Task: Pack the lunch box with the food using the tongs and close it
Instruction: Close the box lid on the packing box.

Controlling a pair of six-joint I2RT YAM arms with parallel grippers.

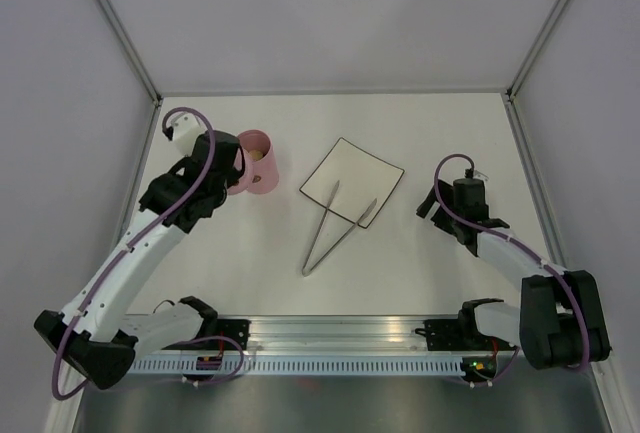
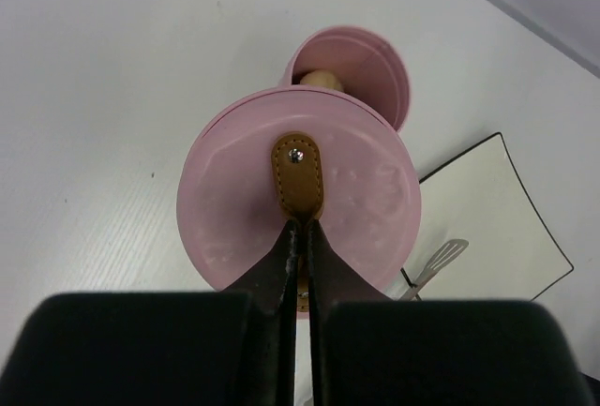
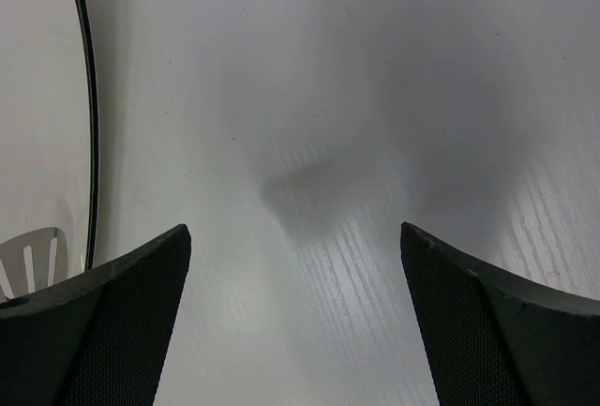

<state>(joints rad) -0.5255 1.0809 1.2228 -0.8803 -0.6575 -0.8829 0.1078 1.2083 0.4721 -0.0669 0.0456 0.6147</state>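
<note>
My left gripper (image 2: 302, 223) is shut on the brown handle (image 2: 298, 176) of the round pink lid (image 2: 234, 200), which faces the left wrist camera. Just beyond the lid the pink lunch box (image 2: 370, 64) stands open with a beige ball of food (image 2: 321, 78) inside. In the top view the left gripper (image 1: 232, 168) sits right beside the lunch box (image 1: 260, 165) at the back left. The silvery tongs (image 1: 330, 228) lie in a narrow V with their tips on the white plate (image 1: 352, 181). My right gripper (image 3: 295, 228) is open over bare table.
The black-edged plate (image 2: 497, 218) lies right of the lunch box, with one slotted tongs tip (image 2: 442, 261) showing by its edge. That plate (image 3: 42, 97) and a tongs tip (image 3: 33, 256) sit left of the right gripper (image 1: 440, 203). Grey walls enclose the table on three sides.
</note>
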